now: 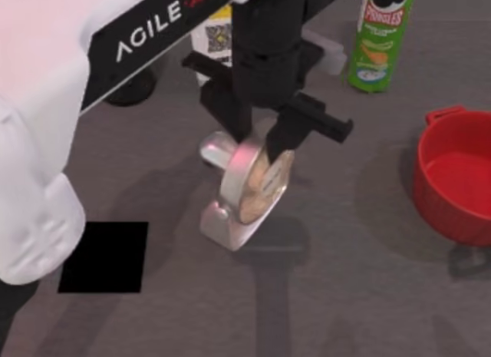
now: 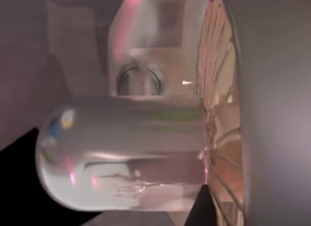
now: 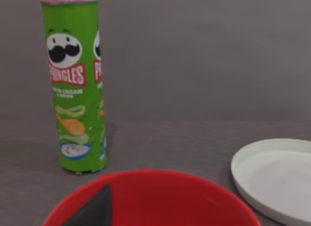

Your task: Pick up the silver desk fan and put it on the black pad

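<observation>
**Left pincer on fan**

My left pincer (image 1: 259,146) is clamped on the silver desk fan (image 1: 247,190) at desk centre. The black pad (image 1: 105,256) lies at 8 o'clock, open desk between. At 1 o'clock, a green can (image 1: 380,36) reads "Pringles"; my arm reads "AGILE X".

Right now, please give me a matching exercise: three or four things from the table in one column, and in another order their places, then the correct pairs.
Things:
1. silver desk fan
2. black pad
3. green chips can
4. red bowl

Places:
A. right edge of the table
B. centre, under the left gripper
C. far side, right of centre
D. near left, lying bare

Pairs: 1-B, 2-D, 3-C, 4-A
</observation>
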Tool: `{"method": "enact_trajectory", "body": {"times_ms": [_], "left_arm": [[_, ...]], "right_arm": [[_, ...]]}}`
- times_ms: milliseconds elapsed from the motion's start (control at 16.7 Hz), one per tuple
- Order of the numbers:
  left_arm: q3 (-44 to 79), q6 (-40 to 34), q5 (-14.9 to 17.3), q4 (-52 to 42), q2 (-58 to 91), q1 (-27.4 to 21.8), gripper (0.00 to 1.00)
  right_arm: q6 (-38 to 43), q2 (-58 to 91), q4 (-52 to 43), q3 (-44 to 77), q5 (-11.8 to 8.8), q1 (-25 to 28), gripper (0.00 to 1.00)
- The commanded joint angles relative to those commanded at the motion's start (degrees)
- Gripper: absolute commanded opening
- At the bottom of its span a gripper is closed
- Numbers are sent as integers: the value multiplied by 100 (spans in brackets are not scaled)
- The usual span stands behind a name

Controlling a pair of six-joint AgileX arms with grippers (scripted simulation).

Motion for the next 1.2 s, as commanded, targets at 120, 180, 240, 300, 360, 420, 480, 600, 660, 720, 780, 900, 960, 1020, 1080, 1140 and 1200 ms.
{"method": "enact_trajectory", "body": {"times_ms": [120, 180, 240, 300, 360, 420, 480, 600, 660, 720, 780, 900, 960, 1020, 1080, 1140, 1200], "left_arm": [[-430, 637, 4, 100, -291, 203, 0], [-682, 1038, 7, 167, -474, 324, 0], [-955, 1486, 9, 244, -675, 455, 0], [-1245, 1976, 11, 329, -893, 594, 0], [-1553, 2503, 14, 423, -1128, 739, 0], [-1876, 3056, 17, 523, -1375, 891, 0], [-2210, 3622, 20, 628, -1631, 1046, 0], [-2896, 4749, 26, 840, -2147, 1357, 0], [-3236, 5284, 29, 945, -2401, 1510, 0], [-3568, 5787, 31, 1045, -2645, 1657, 0], [-3888, 6245, 31, 1137, -2874, 1797, 0], [-4463, 6989, 28, 1295, -3274, 2043, 0], [-4707, 7272, 26, 1360, -3440, 2146, 0], [-4913, 7496, 23, 1413, -3577, 2232, 0], [-5072, 7660, 20, 1454, -3682, 2298, 0], [-5169, 7759, 18, 1479, -3748, 2340, 0], [-5206, 7796, 17, 1489, -3774, 2356, 0]], "right_arm": [[0, 0, 0, 0, 0, 0, 100], [0, 0, 0, 0, 0, 0, 100], [0, 0, 0, 0, 0, 0, 100], [0, 0, 0, 0, 0, 0, 100], [0, 0, 0, 0, 0, 0, 100], [0, 0, 0, 0, 0, 0, 100], [0, 0, 0, 0, 0, 0, 100], [0, 0, 0, 0, 0, 0, 100], [0, 0, 0, 0, 0, 0, 100], [0, 0, 0, 0, 0, 0, 100], [0, 0, 0, 0, 0, 0, 100], [0, 0, 0, 0, 0, 0, 100], [0, 0, 0, 0, 0, 0, 100], [0, 0, 0, 0, 0, 0, 100], [0, 0, 0, 0, 0, 0, 100], [0, 0, 0, 0, 0, 0, 100], [0, 0, 0, 0, 0, 0, 100]]}}
